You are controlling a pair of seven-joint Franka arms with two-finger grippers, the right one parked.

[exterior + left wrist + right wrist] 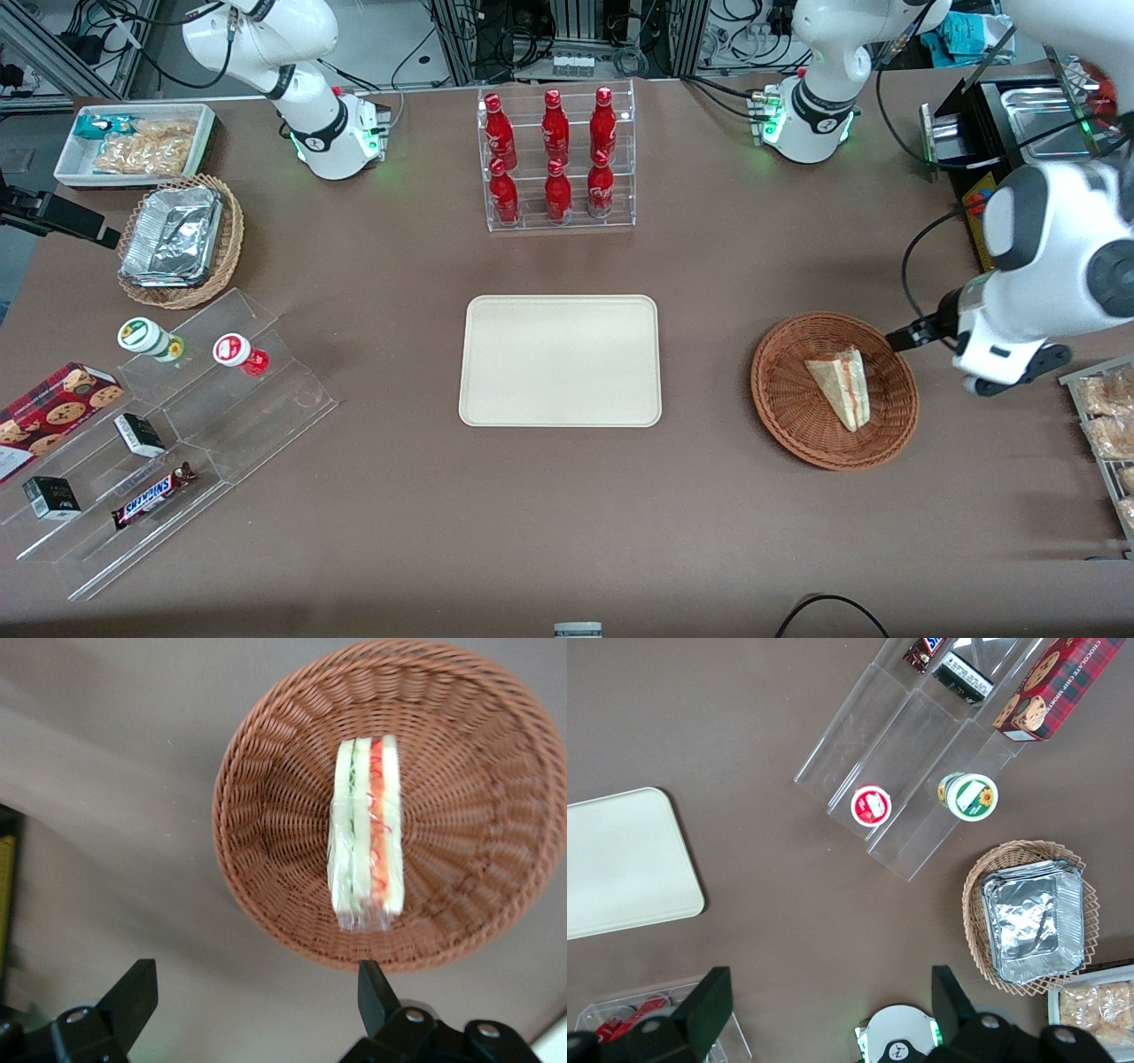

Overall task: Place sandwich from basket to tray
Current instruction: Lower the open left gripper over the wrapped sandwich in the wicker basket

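The sandwich (842, 385) (366, 837), a clear-wrapped wedge with red and green filling, lies on its side in the reddish-brown wicker basket (780, 416) (266, 815). The cream tray (560, 360) (620, 864) lies bare at mid-table, beside the basket toward the parked arm's end. My left gripper (912, 337) (255, 992) hovers over the table just outside the basket's rim, toward the working arm's end. It is open with nothing between its fingers (133, 992), and the sandwich is well clear of them.
A clear rack of red bottles (556, 159) stands farther from the front camera than the tray. A wire rack of pastries (1107, 425) sits close to the arm. A tan basket with foil containers (182, 239), a white bin (133, 142) and an acrylic snack stand (177, 416) are toward the parked arm's end.
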